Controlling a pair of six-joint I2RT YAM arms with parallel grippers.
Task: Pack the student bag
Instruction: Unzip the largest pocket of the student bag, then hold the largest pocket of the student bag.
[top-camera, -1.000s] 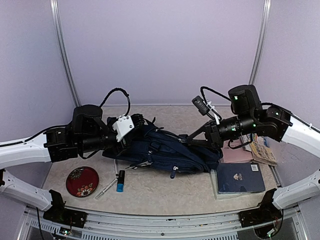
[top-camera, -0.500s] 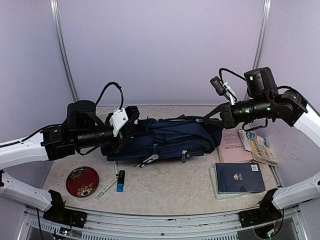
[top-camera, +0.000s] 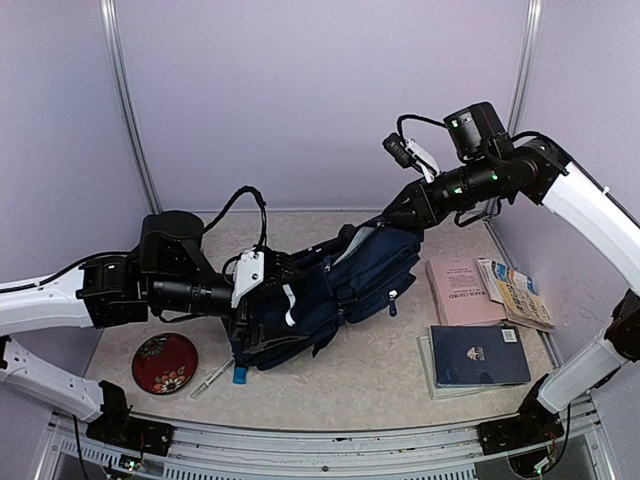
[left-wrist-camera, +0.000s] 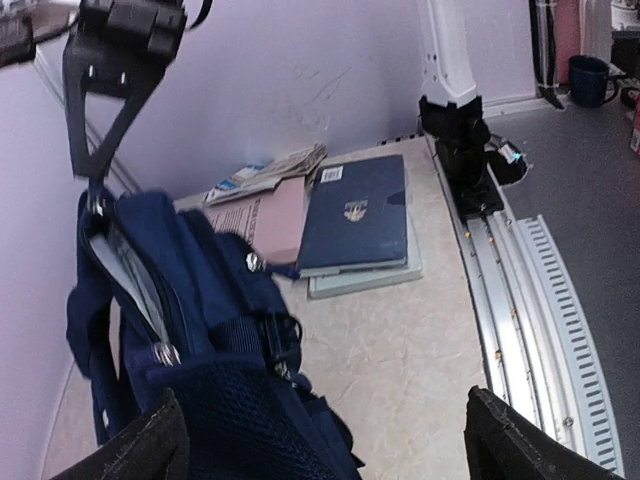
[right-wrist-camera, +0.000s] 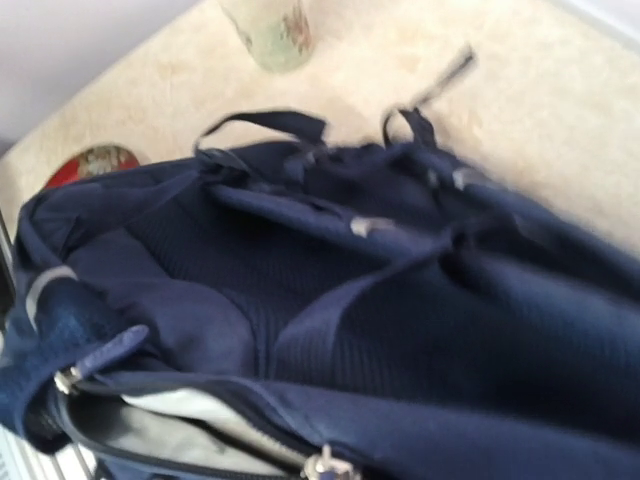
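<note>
Between the fingers (left-wrist-camera: 500, 445) of the left gripper (left-wrist-camera: 330, 440) nothing was clamped. The jaws stood wide apart, where half a second earlier they had been shut at the left end of the student bag (top-camera: 340, 290). At the other end the right gripper (top-camera: 390, 218) was closed tight on the bag's zip pull and had risen well above the table (top-camera: 330, 385). The bag had been stretched flat between both arms a moment before. It now hung slanting from that grip, with its upper end in the air and its lower end slumped on the table just beside the open left jaws. Judging by this, the bag had passed to the right arm alone, leaving the left free to fetch something. The zip mouth with its grey lining showed partly open in the right wrist view, though how wide I could not tell.

Around it lay what was probably meant to go in. A red plate (top-camera: 165, 362) and a white pen (top-camera: 212, 378) were near the left arm, and a blue-capped marker (top-camera: 240, 375) lay half under the slumped bag. On the right were a pink book (top-camera: 455, 290), a folded newspaper (top-camera: 512, 292) and a navy notebook (top-camera: 480, 355). The bag's sagging end stood between the left gripper and the books.
</note>
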